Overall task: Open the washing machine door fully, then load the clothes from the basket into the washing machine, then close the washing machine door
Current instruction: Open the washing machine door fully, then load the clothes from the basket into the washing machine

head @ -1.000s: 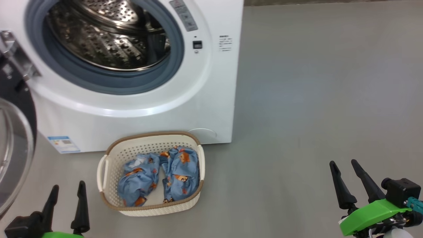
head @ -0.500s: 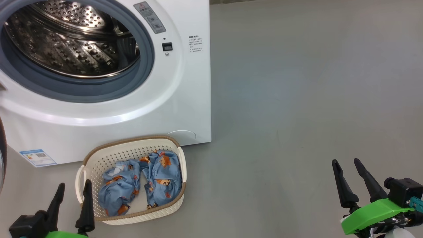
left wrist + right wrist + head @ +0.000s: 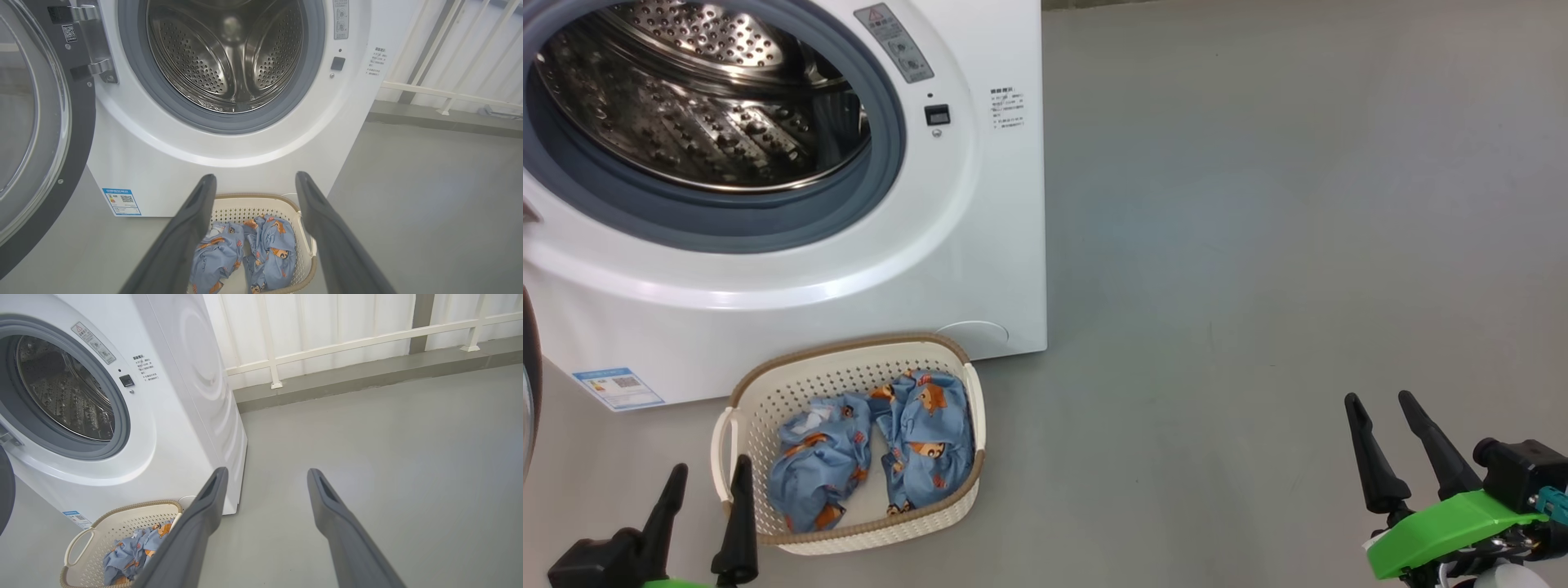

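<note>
Two bundles of clothes [image 3: 874, 445], pale blue with orange-brown bears, lay side by side in the basket [image 3: 817, 380] in the head view, just ahead of your left fingers [image 3: 740, 514] and slightly to their right. Those fingers stood wide apart and held nothing. Your right fingers [image 3: 1370, 457], also spread wide and empty, hovered over bare floor [image 3: 1258, 245], with the basket well off to their left. The basket sat on the floor against the front of the washing machine [image 3: 980, 245], right under the steel drum [image 3: 703, 106]. I judge that this made for a short lift from basket to drum.

From the left wrist view, you looked between the spread fingers down onto the clothes. They were soft, crumpled heaps, one touching the other, filling most of the cream, perforated basket. Beyond the fingertips and to their left, the washing machine door [image 3: 81, 122] hung on its hinge [image 3: 92, 41], its glossy black rim and clear glass turned well away from the opening. It looked fully open to me, so loading was the step in hand, and the wide fingers suited a first grab at loose cloth.

From the right wrist view, the basket lay low and left of the fingers, partly hidden behind one of them. A white railing [image 3: 327, 347] ran far ahead.
</note>
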